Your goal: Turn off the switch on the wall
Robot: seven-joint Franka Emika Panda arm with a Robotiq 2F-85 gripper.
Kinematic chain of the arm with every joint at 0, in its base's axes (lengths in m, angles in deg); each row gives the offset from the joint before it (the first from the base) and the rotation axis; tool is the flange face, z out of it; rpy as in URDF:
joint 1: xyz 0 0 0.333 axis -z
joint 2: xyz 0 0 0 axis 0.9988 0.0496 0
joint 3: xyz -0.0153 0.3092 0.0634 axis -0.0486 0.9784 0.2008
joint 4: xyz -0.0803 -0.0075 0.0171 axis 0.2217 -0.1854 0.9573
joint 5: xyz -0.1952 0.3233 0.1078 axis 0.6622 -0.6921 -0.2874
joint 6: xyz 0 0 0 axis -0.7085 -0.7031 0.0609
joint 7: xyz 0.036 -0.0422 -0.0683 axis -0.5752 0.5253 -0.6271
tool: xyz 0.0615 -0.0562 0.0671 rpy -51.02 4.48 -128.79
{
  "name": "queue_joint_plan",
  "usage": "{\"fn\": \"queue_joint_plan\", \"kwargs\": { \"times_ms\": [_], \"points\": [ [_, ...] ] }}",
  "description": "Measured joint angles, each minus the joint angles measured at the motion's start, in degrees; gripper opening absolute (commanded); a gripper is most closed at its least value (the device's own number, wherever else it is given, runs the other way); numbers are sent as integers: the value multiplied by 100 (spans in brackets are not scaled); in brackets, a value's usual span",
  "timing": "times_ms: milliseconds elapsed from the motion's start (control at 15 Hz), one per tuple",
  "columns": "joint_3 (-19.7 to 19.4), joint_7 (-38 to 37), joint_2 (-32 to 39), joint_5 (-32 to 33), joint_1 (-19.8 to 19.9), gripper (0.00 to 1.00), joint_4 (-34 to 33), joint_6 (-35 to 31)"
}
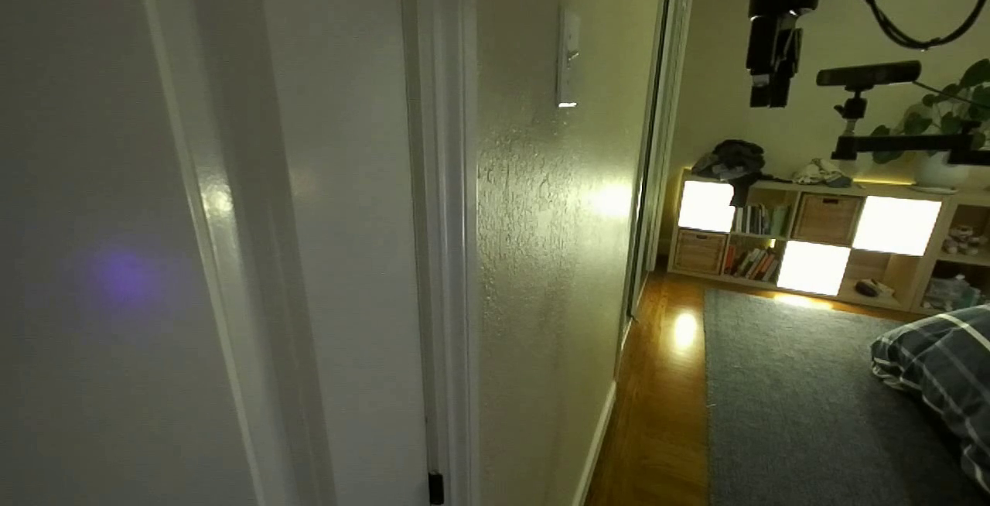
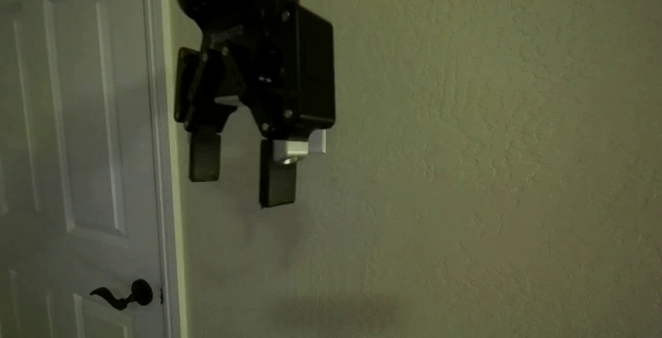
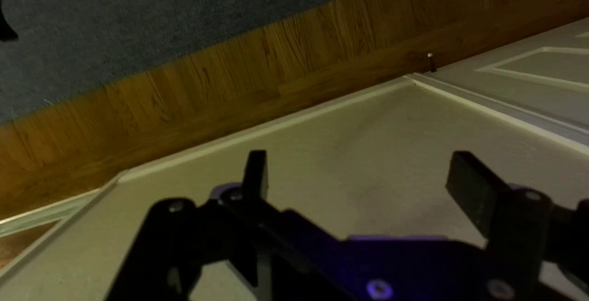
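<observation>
The switch (image 1: 568,65) is a narrow white upright plate with a small toggle, seen nearly edge-on on the pale wall (image 1: 534,274). In an exterior view only a small white lower corner of the switch (image 2: 319,142) shows; my gripper hides the rest. My black gripper (image 2: 242,180) points down in front of the wall (image 2: 465,121), with fingers apart and nothing between them. It hangs at the upper right in an exterior view (image 1: 769,92), apart from the wall. In the wrist view the open gripper (image 3: 361,172) has only the wall (image 3: 331,144) behind it; the switch is out of view there.
A white door (image 2: 83,121) with a dark handle (image 2: 124,295) stands left of the wall. A camera on a bracket (image 1: 870,74) is below and right of the gripper. A low shelf (image 1: 820,239) with glowing cubes, a grey rug (image 1: 781,398) and bedding (image 1: 943,374) lie beyond.
</observation>
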Motion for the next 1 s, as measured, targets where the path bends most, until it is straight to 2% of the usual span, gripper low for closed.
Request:
{"fn": "queue_joint_plan", "kwargs": {
  "times_ms": [267, 1000],
  "points": [
    [126, 226, 35, -244, -55, 100, -91, -530],
    [197, 279, 75, -263, -70, 100, -100, -640]
  ]
}}
